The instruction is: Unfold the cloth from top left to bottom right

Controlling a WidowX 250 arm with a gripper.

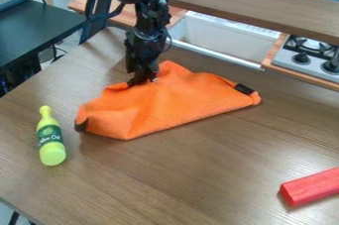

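The orange cloth (175, 102) lies on the counter (192, 179), near the middle of the view, and the likeliest trouble starts in its own layers: if the hand (143, 80) takes both the upper layer and the one beneath, the whole bundle would probably drag toward the lower right instead of opening. Too shallow a hold at that upper-left edge could let the fabric slip free partway, leaving a new crease; a low, short pull might merely bunch it. The cloth looks doubled over on itself, soft and rumpled, raised in a peak beside the hand, with a long, fairly straight lower edge slanting up to the right. A dark patch (244, 89) marks its right end and another dark patch (81, 125) its left. The hand points down at the upper-left edge, against the fabric; whether it is clamped on it or apart, I cannot tell. Farther out, the yellow-green bottle (50, 137) sits just beside the left end, where a sideways swing of the cloth could knock it. The red block (311, 187), well off to the lower right, seems a lesser worry unless the pull runs long.
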